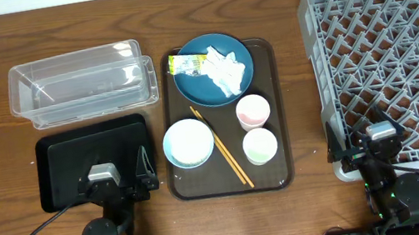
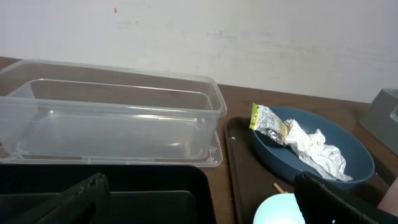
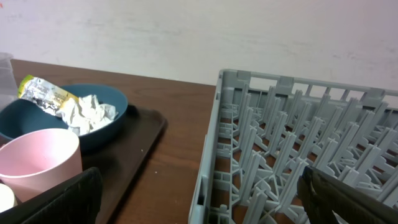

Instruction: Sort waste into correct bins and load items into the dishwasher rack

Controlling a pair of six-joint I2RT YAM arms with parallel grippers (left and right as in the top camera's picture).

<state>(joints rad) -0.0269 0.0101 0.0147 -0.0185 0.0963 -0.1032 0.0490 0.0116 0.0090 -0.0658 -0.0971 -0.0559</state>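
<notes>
A dark blue plate [image 1: 212,69] on the brown serving tray holds a yellow-green wrapper [image 1: 183,64] and crumpled white tissue [image 1: 227,70]; both show in the left wrist view [image 2: 268,122] [image 2: 320,151]. On the same tray are a light blue bowl [image 1: 188,143], a pink cup [image 1: 252,111], a pale green cup [image 1: 259,145] and wooden chopsticks [image 1: 221,147]. The clear tub [image 1: 78,83] and black tray [image 1: 91,160] lie at the left. The grey rack [image 1: 395,63] is at the right. My left gripper [image 1: 113,186] is open over the black tray's near edge. My right gripper [image 1: 373,148] is open at the rack's near left corner. Rice grains are not visible.
The brown serving tray [image 1: 284,175] lies in the middle of the wooden table. Cables run along the near edge by both arm bases. A pale wall stands behind the table in the wrist views.
</notes>
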